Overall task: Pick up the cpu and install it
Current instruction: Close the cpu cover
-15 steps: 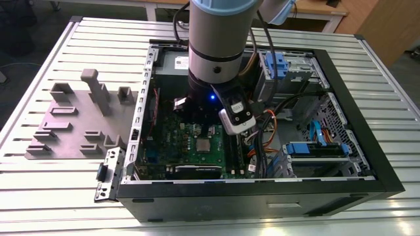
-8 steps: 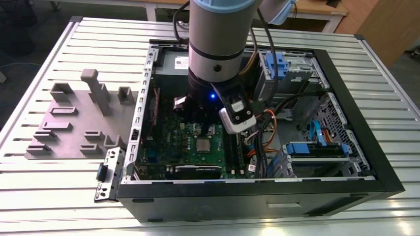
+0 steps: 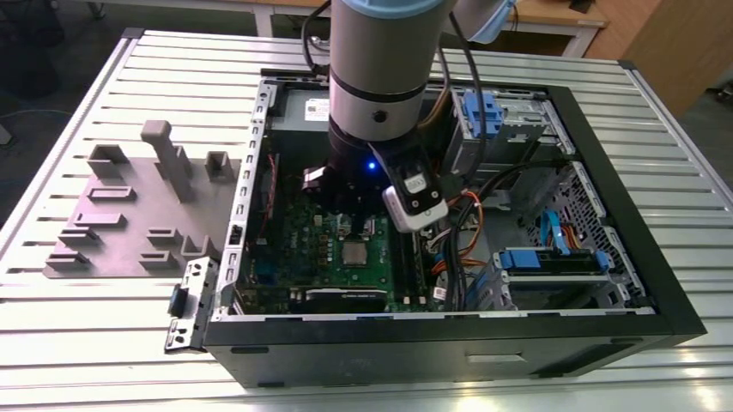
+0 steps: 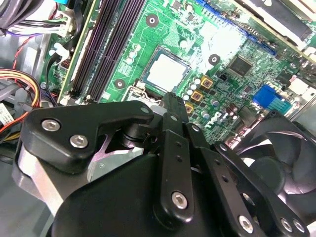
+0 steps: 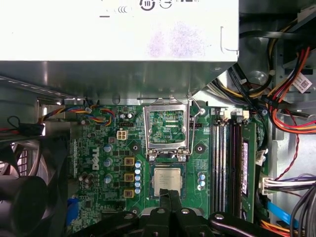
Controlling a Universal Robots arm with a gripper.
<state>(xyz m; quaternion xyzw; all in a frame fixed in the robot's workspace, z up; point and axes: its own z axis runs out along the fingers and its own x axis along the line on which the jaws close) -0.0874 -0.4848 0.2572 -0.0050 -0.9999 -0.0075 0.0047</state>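
The cpu, a small square chip with a silvery top, lies flat in its socket on the green motherboard; it also shows as the cpu and, tiny, the cpu. The socket's metal frame is swung up and open beside it. My gripper hovers just above the chip's near edge. Its black fingers are pressed together with nothing between them. In the exterior view the arm's wrist reaches down into the open computer case.
A grey metal power supply box overhangs the board beyond the socket. A black fan sits on one side, memory slots and bundles of coloured cables on the other. A grey parts fixture lies on the table at the exterior view's left.
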